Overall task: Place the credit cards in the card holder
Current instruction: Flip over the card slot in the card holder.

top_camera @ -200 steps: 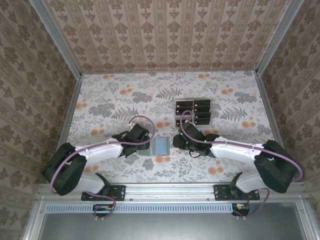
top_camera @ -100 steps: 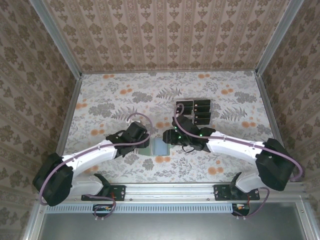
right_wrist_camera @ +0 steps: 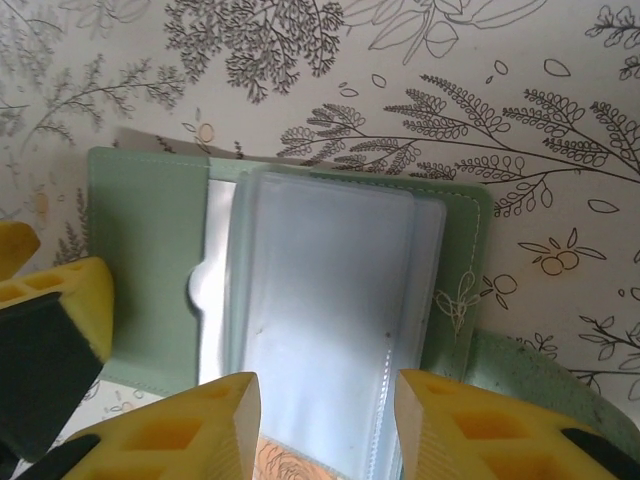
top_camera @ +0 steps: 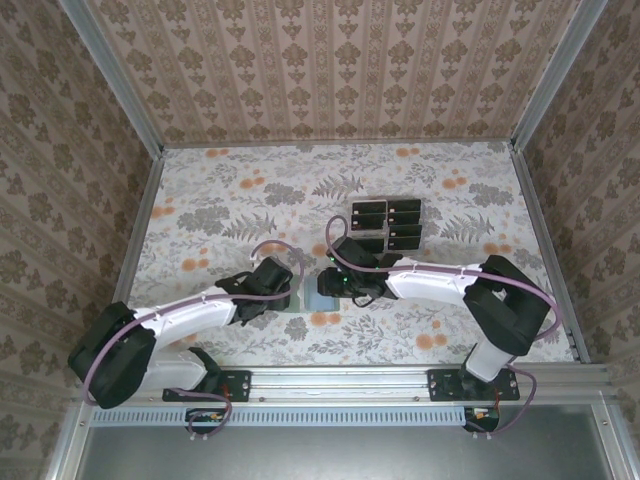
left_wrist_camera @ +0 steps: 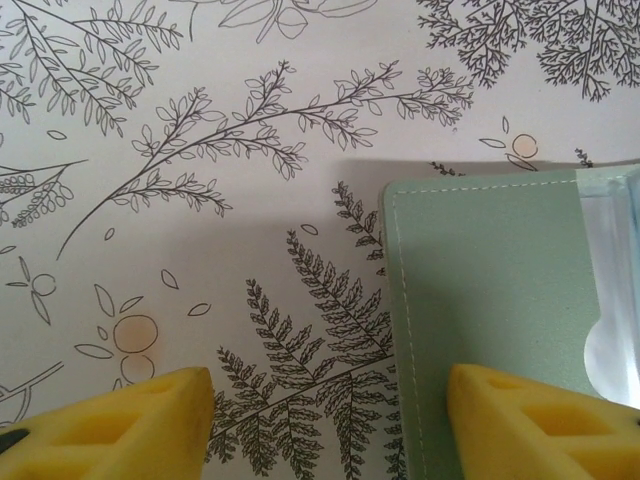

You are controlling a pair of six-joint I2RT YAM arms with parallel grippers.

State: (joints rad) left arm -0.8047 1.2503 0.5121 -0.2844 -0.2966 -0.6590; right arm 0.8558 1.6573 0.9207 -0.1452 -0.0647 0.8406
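A: Start big. See the flowered table (top_camera: 230, 190)?

B: Yes, spread beneath both sets of jaws. Next down, the left arm (top_camera: 190, 318) and right arm (top_camera: 440, 285), stretched inward with wrists close together.

A: And the credit cards (top_camera: 395, 222)?

B: Black, lined up in rows beyond the right jaws. Well apart from those, and farther again from the left ones.

A: Found the card holder (left_wrist_camera: 480, 300)?

B: Lying flat and opened out, directly under the tips of both grippers. Grey-green cover, pale stitching along the rim.

A: Now the left gripper (left_wrist_camera: 330, 430).

B: Released. Yellow fingers (left_wrist_camera: 545, 425) spread wide, nothing clamped. Straddling the holder's stitched edge, with one tip above the green cover and the other above bare cloth. Contact with the cover: cannot tell.

A: Same for the right gripper (right_wrist_camera: 328, 430)?

B: Parted as well, though less widely, and pinching nothing visible. Poised above the clear sleeves (right_wrist_camera: 340, 260), which fill the gap between the two tips. Touching or not: cannot tell.

A: Anything smaller?

B: A green flap (right_wrist_camera: 545, 395) just outside the right jaws, on the side away from the left gripper. Then a rounded notch (right_wrist_camera: 200, 290) cut in the inner pocket, on the side nearer the left jaws. Also one yellow left fingertip, black-backed, just beside that end of the cover.
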